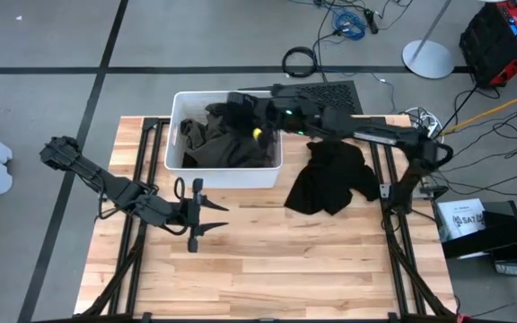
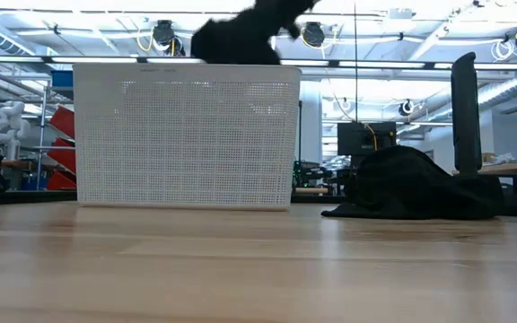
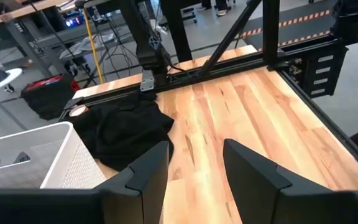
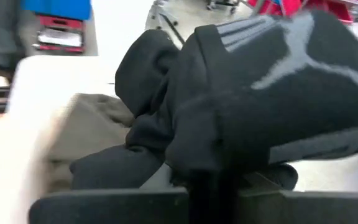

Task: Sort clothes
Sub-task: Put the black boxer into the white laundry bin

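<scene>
A white bin (image 1: 269, 170) stands at the back middle of the table with a dark olive garment (image 1: 214, 144) inside. My right gripper (image 1: 248, 112) reaches over the bin from the table's right, shut on a black garment with pale stripes (image 4: 260, 81). In the low view this garment (image 2: 240, 38) hangs above the bin's rim. A second black garment (image 1: 330, 175) lies crumpled on the table just right of the bin. My left gripper (image 1: 196, 213) hovers open over bare wood in front of the bin, with nothing between its fingers (image 3: 148, 171). My right gripper pinches a bunched fold of the black garment (image 4: 207, 165) between its two fingers; the cloth itself hides the fingertips. The fingers come nearly level from the table's right, slanting a little down. The garment is lifted clear, bulging slack over the olive garment (image 4: 86, 140) in the bin.
Black frame rails (image 1: 389, 193) run along the table's right and left sides. The wood in front of the bin and toward the near edge (image 1: 276, 260) is bare. Cables, a lamp base and boxes lie on the floor beyond the table.
</scene>
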Robot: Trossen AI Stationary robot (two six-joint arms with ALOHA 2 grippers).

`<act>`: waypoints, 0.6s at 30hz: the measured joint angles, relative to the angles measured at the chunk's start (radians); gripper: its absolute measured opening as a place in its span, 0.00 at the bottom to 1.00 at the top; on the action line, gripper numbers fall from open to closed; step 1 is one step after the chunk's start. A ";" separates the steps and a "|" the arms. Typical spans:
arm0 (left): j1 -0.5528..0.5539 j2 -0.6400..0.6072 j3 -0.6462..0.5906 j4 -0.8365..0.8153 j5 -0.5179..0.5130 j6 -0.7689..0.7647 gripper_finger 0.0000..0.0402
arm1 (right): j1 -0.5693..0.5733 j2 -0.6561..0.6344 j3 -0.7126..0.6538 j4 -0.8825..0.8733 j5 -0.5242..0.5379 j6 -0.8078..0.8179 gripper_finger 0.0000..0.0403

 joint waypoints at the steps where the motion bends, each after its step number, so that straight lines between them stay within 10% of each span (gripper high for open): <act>1: 0.002 0.000 0.000 -0.001 0.000 0.000 0.41 | -0.019 0.027 0.000 0.030 -0.003 -0.010 0.03; 7: 0.034 0.000 0.000 -0.027 -0.001 -0.005 0.41 | -0.101 0.195 0.000 0.199 -0.173 -0.012 0.03; 18: 0.064 0.000 0.000 -0.081 -0.001 -0.035 0.41 | -0.137 0.377 0.008 -0.067 -0.167 -0.030 0.03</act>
